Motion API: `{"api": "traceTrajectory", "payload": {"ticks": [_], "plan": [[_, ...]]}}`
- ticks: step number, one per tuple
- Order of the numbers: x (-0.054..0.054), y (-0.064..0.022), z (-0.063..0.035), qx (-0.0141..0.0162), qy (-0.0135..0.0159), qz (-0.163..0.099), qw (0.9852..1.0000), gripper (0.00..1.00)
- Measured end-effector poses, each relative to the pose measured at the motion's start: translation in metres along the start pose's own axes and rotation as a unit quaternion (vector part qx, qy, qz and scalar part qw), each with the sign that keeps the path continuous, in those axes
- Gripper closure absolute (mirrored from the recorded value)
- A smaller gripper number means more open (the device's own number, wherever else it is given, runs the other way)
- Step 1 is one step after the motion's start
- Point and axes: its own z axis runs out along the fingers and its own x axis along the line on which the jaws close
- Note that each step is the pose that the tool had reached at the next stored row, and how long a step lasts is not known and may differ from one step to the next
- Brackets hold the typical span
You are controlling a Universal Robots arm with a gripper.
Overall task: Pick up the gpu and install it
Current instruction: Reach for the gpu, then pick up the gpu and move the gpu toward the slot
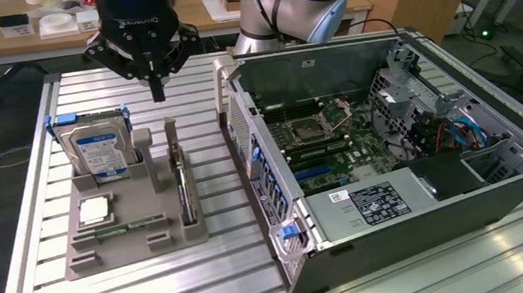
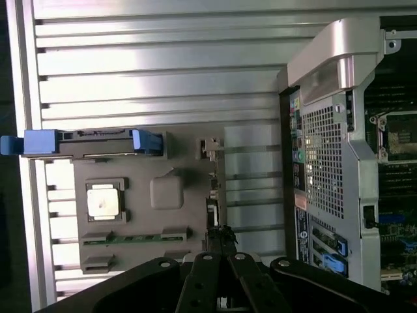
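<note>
Fingers (image 1: 156,87) clenched shut on nothing, hovering above the grey holder (image 1: 127,233)
The gpu (image 1: 181,178) stands on edge in a slot of the holder on the table (image 1: 226,284), to the exterior view's right of the upright hard drive (image 1: 101,152) and lower than the fingers; the open computer case (image 1: 277,209) sits just beside the holder.

Cannot make out the gpu (image 1: 183,196) face: only its thin edge, standing in the grey holder (image 1: 127,229) below the gripper (image 1: 156,90). From the wrist, lose its near end behind the fingers (image 2: 203,280). Cannot read the hard drive (image 1: 97,152) label beside the gripper. Lose the arm (image 1: 292,5) past the picture edge.
</note>
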Motion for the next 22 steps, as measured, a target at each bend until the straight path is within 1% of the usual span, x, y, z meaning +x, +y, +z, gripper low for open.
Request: {"api": "traceTrajectory", "payload": {"ticks": [18,19,20,22], "plan": [[0.0013,-0.0001,-0.0001,0.0,0.0,0.0,1.0,0.89],[0.0013,-0.0001,-0.0001,0.0,0.0,0.0,1.0,0.83],[0.0013,-0.0001,-0.0001,0.0,0.0,0.0,1.0,0.83],[0.0013,-0.0001,-0.0001,0.0,0.0,0.0,1.0,0.71]]}}
